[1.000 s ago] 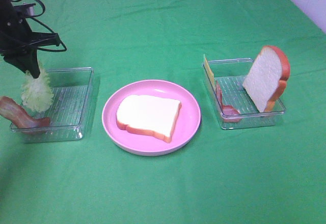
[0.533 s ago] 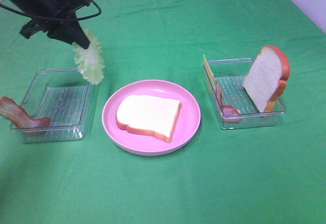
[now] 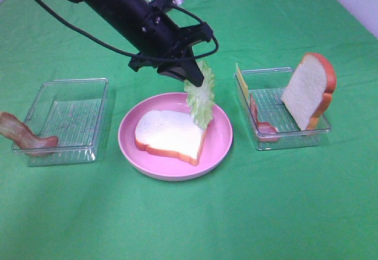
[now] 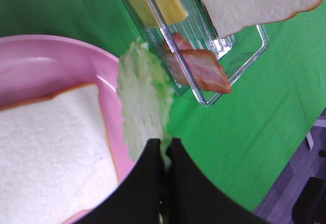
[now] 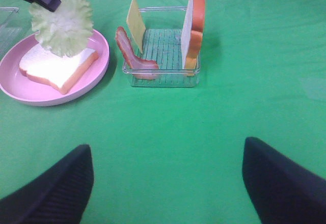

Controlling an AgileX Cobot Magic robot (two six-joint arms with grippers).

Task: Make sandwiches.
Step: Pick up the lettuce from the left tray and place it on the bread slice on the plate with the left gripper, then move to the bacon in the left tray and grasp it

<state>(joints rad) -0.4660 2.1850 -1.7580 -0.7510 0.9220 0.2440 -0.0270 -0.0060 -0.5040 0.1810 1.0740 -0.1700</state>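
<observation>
My left gripper (image 4: pixel 164 150) looks matt black and smooth. The lettuce leaf (image 4: pixel 145 102) is ruffled, dull, rubbery plastic. The bread slice (image 4: pixel 51 142) has a grainy, foam-like face. The plate (image 4: pixel 30 61) is smooth pink plastic, faintly glossy; the trays (image 3: pixel 101 118) clear, ribbed, shiny plastic; the cloth (image 3: pixel 236 213) matt green.

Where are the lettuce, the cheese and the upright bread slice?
lettuce (image 3: pixel 201 97), exterior high view, leaf middle
cheese (image 5: pixel 135 18), right wrist view, flat face
upright bread slice (image 3: pixel 304 91), exterior high view, white face

The pinched end of the lettuce leaf (image 4: pixel 142 102) is hidden between the fingers of the left gripper (image 4: pixel 164 146), the upright bread slice (image 4: pixel 254 0) is cropped by the picture's edge, and the outer bacon strip (image 3: pixel 23 137) is cut at the exterior view's margin.
</observation>
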